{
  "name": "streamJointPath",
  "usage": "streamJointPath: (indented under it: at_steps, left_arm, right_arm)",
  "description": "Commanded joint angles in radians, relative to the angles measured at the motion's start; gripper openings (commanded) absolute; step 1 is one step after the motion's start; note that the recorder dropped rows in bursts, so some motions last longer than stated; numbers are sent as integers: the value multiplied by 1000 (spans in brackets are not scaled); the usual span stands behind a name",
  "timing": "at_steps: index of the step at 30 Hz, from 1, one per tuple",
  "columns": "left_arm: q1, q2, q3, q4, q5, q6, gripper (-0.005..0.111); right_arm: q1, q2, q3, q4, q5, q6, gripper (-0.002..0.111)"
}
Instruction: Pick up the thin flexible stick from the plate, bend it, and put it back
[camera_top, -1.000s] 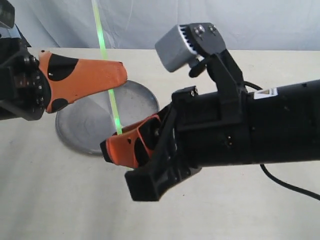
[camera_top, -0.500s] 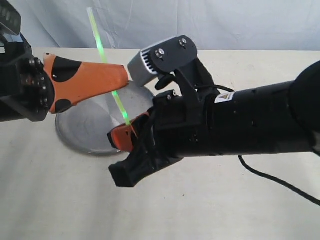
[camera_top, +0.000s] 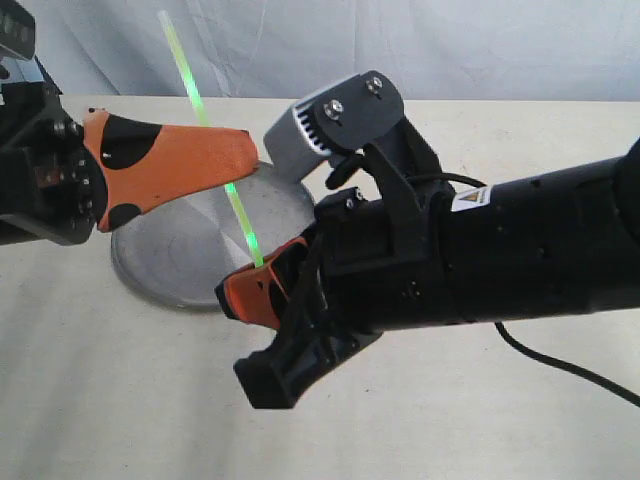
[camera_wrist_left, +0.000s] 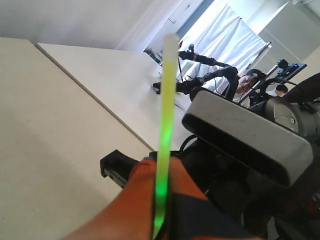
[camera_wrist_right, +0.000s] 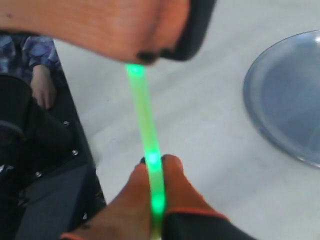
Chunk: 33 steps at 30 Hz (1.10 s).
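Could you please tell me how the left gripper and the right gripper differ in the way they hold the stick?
The left gripper clamps the thin flexible stick near mid-length; the right gripper clamps its lower end. The left gripper sits higher, the right gripper lower, by the rim of the plate. Both have orange fingers shut on it.

Exterior view: bright, even, diffuse light. Pale worktop (camera_top: 110, 400) close to wash-out. Shadows are faint and soft-edged, with a thin one along the near rim of the plate (camera_top: 165, 260). The plate shows a dull brushed sheen and no hard glare. The thin flexible stick (camera_top: 188, 75) is self-lit green, with brighter spots along its length. Focus is slightly soft throughout.

Left wrist view: strong backlight from a curtained window (camera_wrist_left: 232, 30), blown to white. The stick and near foreground are blurred; the far room is sharper.

Right wrist view: soft throughout. The stick's glow clips to whitish green at its brightest. The plate is blurred with a bluish-grey sheen.
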<state>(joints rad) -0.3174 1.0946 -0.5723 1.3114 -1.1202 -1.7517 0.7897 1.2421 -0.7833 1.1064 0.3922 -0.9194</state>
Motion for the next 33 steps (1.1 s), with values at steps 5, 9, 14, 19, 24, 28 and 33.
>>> streamJointPath:
  at_steps: [5,9,14,19,24,28,33]
  left_arm:
    - [-3,-12,-3,-132,9,66,32]
    - [-3,-12,-3,-181,26,78,34]
    - [-3,-12,-3,-98,28,100,0]
    - [-3,-12,-3,-11,45,137,0]
    - [-3,-12,-3,68,143,139,0]
    - [-3,-12,-3,78,137,132,0]
    - [-3,-12,-3,-164,-101,111,0]
  right_arm:
    - [-9,-28,10,-10,111,6,0]
    - [-9,-28,10,-10,142,6,0]
    - [-9,-34,10,4,160,33,0]
    - [-9,-104,10,20,210,59,0]
    - [-9,-207,10,27,206,87,0]
    - [-9,-280,10,12,160,110,0]
    - [-9,-222,10,-190,20,197,0]
